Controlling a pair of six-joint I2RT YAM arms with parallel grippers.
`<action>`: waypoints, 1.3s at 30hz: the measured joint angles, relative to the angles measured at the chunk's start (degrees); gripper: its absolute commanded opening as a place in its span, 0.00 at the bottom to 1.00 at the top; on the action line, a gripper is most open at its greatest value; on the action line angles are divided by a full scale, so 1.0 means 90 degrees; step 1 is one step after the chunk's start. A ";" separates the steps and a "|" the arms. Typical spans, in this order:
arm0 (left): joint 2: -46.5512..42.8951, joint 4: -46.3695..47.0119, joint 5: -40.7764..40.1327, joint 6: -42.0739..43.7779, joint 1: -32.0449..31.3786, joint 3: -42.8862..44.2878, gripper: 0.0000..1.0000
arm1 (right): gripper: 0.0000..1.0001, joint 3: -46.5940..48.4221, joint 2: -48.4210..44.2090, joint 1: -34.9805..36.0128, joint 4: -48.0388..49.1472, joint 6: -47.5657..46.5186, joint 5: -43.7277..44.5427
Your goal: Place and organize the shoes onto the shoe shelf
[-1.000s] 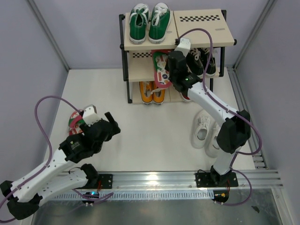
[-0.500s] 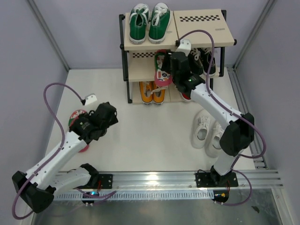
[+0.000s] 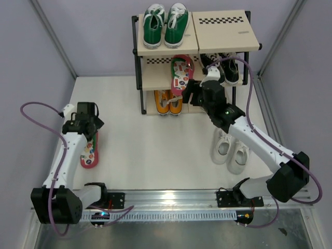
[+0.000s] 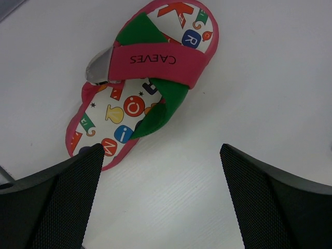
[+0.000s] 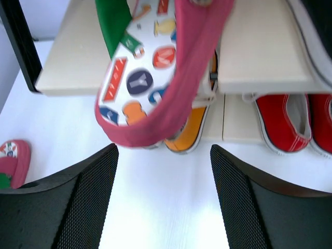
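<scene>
The shoe shelf [image 3: 223, 32] stands at the back. One pink flip-flop [image 3: 181, 72] [image 5: 155, 78] lies on its middle board, heel hanging over the front edge. My right gripper [image 3: 191, 94] [image 5: 163, 150] is open just in front of that heel, holding nothing. Below it, the orange sneakers [image 3: 168, 102] [image 5: 194, 129] fill the bottom tier's left half. The second flip-flop [image 3: 89, 153] [image 4: 150, 78] lies on the floor at the left, with my left gripper [image 3: 87, 126] [image 4: 161, 150] open above its far end. The white sneakers [image 3: 228, 148] sit on the floor at the right.
Green sneakers [image 3: 166, 23] occupy the top tier's left half. Black sneakers [image 3: 224, 67] are on the middle tier's right side and red sneakers [image 5: 290, 119] on the bottom right. The top board's right half is bare. Grey walls enclose the floor on three sides.
My right gripper opened, left the flip-flop on the middle board and drew back from the shelf. My left arm swung left until it was over the floor flip-flop.
</scene>
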 measured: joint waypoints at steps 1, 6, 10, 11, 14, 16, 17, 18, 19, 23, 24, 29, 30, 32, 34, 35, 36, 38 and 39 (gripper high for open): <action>0.0102 0.0104 0.0039 -0.0044 0.0061 -0.0053 0.93 | 0.76 -0.0238 -0.0136 0.0000 -0.0027 0.0058 -0.0066; 0.0413 0.0867 0.0231 -0.0245 0.0340 -0.0687 0.86 | 0.76 -0.1071 -0.0780 0.0000 -0.0243 0.0262 -0.0398; 0.0627 0.1302 0.0253 -0.0333 0.0396 -0.0996 0.84 | 0.77 -0.1426 -0.1382 0.0000 -0.0306 0.0355 -0.0517; 0.0673 0.1396 0.0262 -0.0345 0.0410 -0.1022 0.84 | 0.77 -0.1479 -0.1498 0.0000 -0.0328 0.0379 -0.0522; 0.0758 0.1821 0.0340 -0.0352 0.0476 -0.1149 0.83 | 0.77 -0.1632 -0.1800 0.0000 -0.0374 0.0423 -0.0522; 0.0831 0.2081 0.0408 -0.0359 0.0491 -0.1239 0.77 | 0.77 -0.1707 -0.1882 0.0000 -0.0415 0.0423 -0.0520; 0.0884 0.2225 0.0437 -0.0359 0.0491 -0.1285 0.73 | 0.77 -0.1732 -0.1889 0.0000 -0.0454 0.0423 -0.0520; 0.0937 0.2336 0.0464 -0.0359 0.0488 -0.1324 0.72 | 0.77 -0.1749 -0.1889 0.0000 -0.0486 0.0423 -0.0520; 0.0996 0.2450 0.0474 -0.0355 0.0488 -0.1360 0.72 | 0.77 -0.1773 -0.1889 0.0000 -0.0532 0.0423 -0.0522; 0.1309 0.2800 0.0491 -0.0350 0.0491 -0.1404 0.72 | 0.77 -0.1807 -0.1887 0.0000 -0.0634 0.0423 -0.0517; 0.1387 0.2873 0.0486 -0.0345 0.0491 -0.1404 0.71 | 0.77 -0.1807 -0.1889 0.0000 -0.0648 0.0420 -0.0517; 0.1683 0.3123 0.0454 -0.0223 0.0576 -0.1404 0.39 | 0.77 -0.1807 -0.1892 0.0000 -0.0726 0.0420 -0.0464; 0.1700 0.3130 0.0454 -0.0197 0.0629 -0.1404 0.35 | 0.77 -0.1807 -0.1892 0.0000 -0.0738 0.0420 -0.0437; 0.1719 0.3181 0.0474 -0.0165 0.0753 -0.1394 0.13 | 0.77 -0.1807 -0.1892 0.0000 -0.0765 0.0420 -0.0396; 0.1761 0.3257 0.0498 -0.0107 0.0852 -0.1377 0.00 | 0.77 -0.1807 -0.1892 0.0000 -0.0789 0.0420 -0.0369; 0.1787 0.3271 0.0544 -0.0058 0.0884 -0.1358 0.00 | 0.77 -0.1807 -0.1892 0.0000 -0.0801 0.0420 -0.0359; 0.1814 0.3271 0.0600 -0.0022 0.0903 -0.1333 0.00 | 0.77 -0.1807 -0.1892 0.0000 -0.0816 0.0423 -0.0345; 0.1838 0.3252 0.0716 0.0024 0.0911 -0.1273 0.00 | 0.77 -0.1807 -0.1889 0.0000 -0.0869 0.0435 -0.0284; 0.1831 0.3230 0.0828 0.0046 0.0913 -0.1241 0.00 | 0.77 -0.1807 -0.1889 0.0000 -0.0908 0.0452 -0.0253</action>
